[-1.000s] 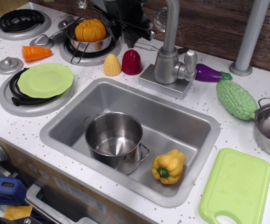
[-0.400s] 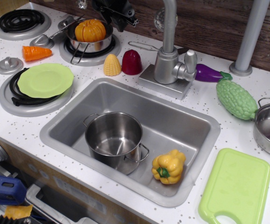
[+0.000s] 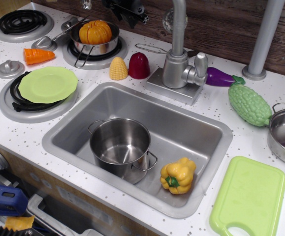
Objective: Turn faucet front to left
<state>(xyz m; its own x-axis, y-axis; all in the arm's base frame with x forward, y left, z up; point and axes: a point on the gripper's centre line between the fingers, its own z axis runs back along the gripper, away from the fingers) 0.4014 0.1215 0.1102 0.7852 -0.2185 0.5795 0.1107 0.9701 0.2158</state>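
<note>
Honestly, from the single view I had, the faucet [image 3: 180,69] stood behind the sink [image 3: 58,142], its spout rising out of frame. My fingers [image 3: 127,9] sat at the top edge above the pumpkin pot [image 3: 95,37]; whether they were apart I could not tell. I judged a low approach might clip the corn [image 3: 118,68] or red pepper [image 3: 139,65]. Open room lay over the sink, and the surface right of the lever held an eggplant [image 3: 220,77]

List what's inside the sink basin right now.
Inside the sink: a steel pot, upright and empty as far as its inside shows, and a yellow bell pepper to its right. The basin floor under the pot is covered.
</note>
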